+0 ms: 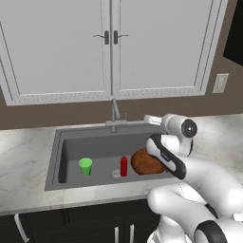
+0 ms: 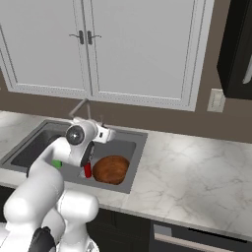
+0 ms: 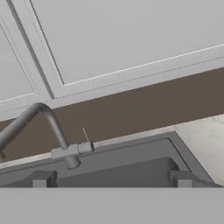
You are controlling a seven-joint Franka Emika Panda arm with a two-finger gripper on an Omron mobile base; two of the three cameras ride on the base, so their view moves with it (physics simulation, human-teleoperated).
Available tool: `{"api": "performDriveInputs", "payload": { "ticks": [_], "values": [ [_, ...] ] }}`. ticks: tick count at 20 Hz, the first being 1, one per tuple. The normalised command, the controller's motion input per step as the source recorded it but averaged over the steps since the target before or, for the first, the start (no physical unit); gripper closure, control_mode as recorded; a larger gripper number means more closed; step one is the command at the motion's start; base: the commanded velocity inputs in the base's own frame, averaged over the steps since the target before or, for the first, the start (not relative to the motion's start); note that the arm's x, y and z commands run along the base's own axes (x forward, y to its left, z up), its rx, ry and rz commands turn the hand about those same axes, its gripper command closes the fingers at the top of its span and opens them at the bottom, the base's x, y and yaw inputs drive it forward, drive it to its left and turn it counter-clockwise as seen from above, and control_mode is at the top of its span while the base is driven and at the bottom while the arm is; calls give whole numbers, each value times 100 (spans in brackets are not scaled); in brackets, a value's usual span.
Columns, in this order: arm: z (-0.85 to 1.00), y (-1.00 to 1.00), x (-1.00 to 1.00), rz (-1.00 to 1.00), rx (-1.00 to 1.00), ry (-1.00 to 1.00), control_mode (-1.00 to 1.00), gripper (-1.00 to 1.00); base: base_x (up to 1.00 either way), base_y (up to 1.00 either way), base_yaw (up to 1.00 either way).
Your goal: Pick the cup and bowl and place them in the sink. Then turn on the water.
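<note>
The green cup [image 1: 85, 166] stands upright on the left of the dark grey sink [image 1: 95, 146]. The reddish-brown bowl [image 1: 146, 162] lies in the sink's right end, partly behind my arm. From the right base view the cup [image 2: 57, 164] peeks out beside my arm and the bowl [image 2: 111, 170] sits in the sink [image 2: 138, 150]. My gripper [image 1: 151, 118] hovers over the sink's back right edge, to the right of the faucet [image 1: 115, 114], open and empty. In the hand view its fingertips [image 3: 41, 179] stand wide apart facing the faucet [image 3: 46, 120]. No water runs from the spout.
A small red bottle [image 1: 124, 165] stands in the sink between cup and bowl, near the drain [image 1: 115, 174]. White wall cabinets [image 1: 111, 47] hang above. Marble counter [image 2: 197, 167] stretches to the right, and a wall outlet [image 1: 220, 83] sits on the backsplash.
</note>
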Motion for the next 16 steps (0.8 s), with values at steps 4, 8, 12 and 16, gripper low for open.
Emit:
{"api": "performDriveInputs", "payload": {
  "ticks": [4,8,12,16],
  "values": [
    [-1,21,0,6,-9,-19,-100,-100,0,0,0],
    [0,26,0,1,-8,-13,-100,-100,0,0,0],
    [0,29,2,0,-6,-3,-100,-100,0,0,0],
    [-3,34,18,0,-5,0,-100,-100,0,0,0]
  ]
}}
